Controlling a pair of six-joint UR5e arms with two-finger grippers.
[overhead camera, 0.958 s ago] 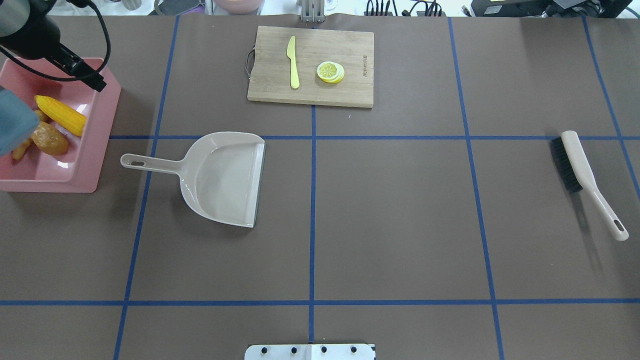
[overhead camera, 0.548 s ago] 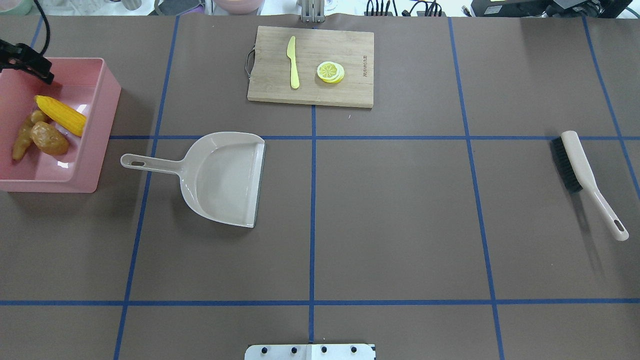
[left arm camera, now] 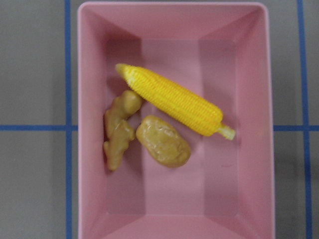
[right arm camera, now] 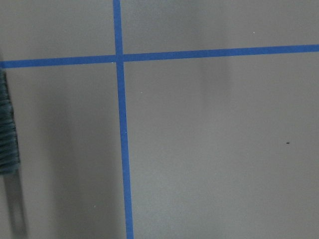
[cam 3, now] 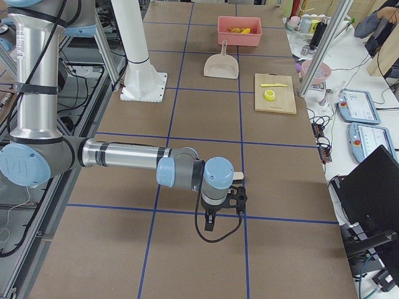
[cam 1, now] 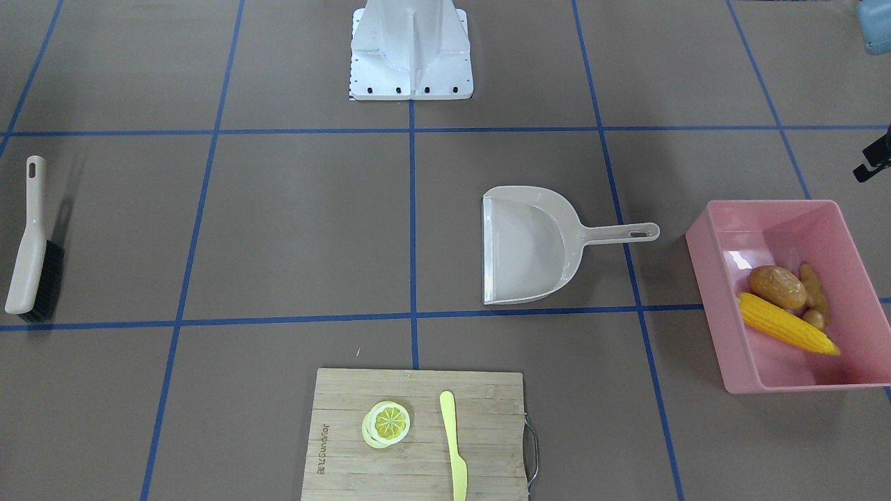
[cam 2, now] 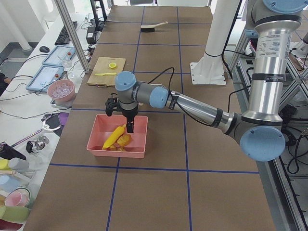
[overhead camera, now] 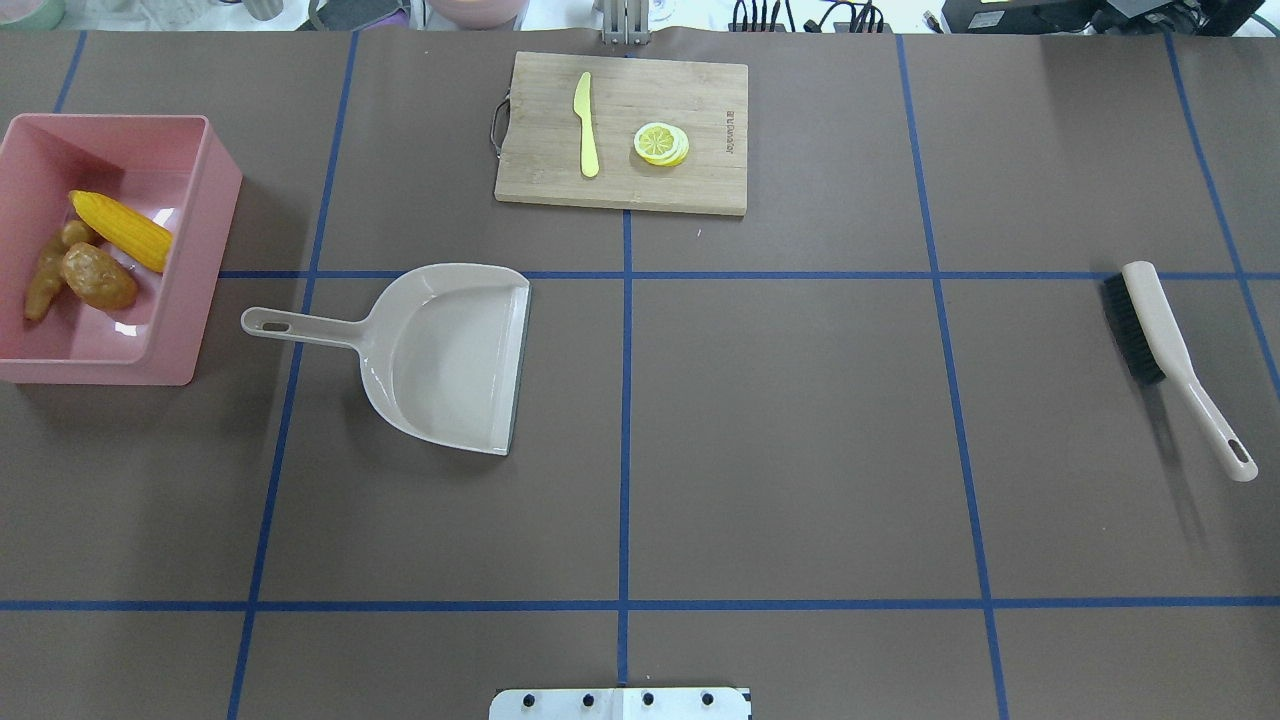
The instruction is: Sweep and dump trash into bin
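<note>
Scanning left to right: bin [overhead camera: 205, 230] holds corn cob [overhead camera: 122, 231], potato [overhead camera: 99, 277], ginger root [overhead camera: 45, 282], so you're likely done. Toys look light, rigid, slick; pinch corn cob mid-length if needed. For left gripper [cam 2: 130, 125] and right gripper [cam 3: 209, 220], fingers are spread wide open.

Table [overhead camera: 800, 450], brown-covered, marked with a blue tape grid [overhead camera: 625, 400], bearing directly: pink bin [overhead camera: 205, 250] at the robot's left end; beige dustpan [overhead camera: 450, 360] near it; wooden cutting board [overhead camera: 700, 190] at the far edge; hand brush [overhead camera: 1160, 330] at the right end; white base plate [cam 1: 411, 76].
</note>
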